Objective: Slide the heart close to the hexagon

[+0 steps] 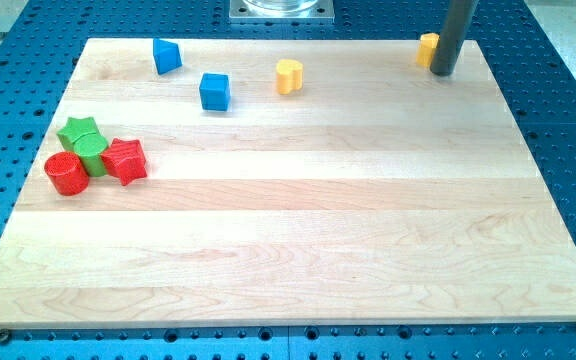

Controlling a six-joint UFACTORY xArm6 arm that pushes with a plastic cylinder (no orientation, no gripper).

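Camera view shows a pale wooden bench [298, 220] lying on a blue plate with holes [568, 120]. My tip [442, 72] stands near the top right corner of the bench, at the lower end of a dark rod that comes down from the view's top. This arm has no fingers, so there is nothing to release or clench; only the rod shows.

Just at the left of my tip sits a small yellow block [428, 47], partly hidden behind the rod. It looks touching the rod or almost touching, I cannot tell which. Its shape is hard to make out from here, it may be the hexagon.

The yellow heart [288, 76] lies further to the view's left along the top part of the bench, well apart from my tip and from the other yellow block. Between them the wood is bare.

Left of the heart is a blue cube [214, 91], and further up and left a second blue block [167, 56] with a slanted side.

Near the left edge four blocks are crowded together: a green star [78, 130], a green round block [93, 153] just below it, a red round block [66, 173] at the lower left and a red star-like block [125, 160] at the right. They touch each other.
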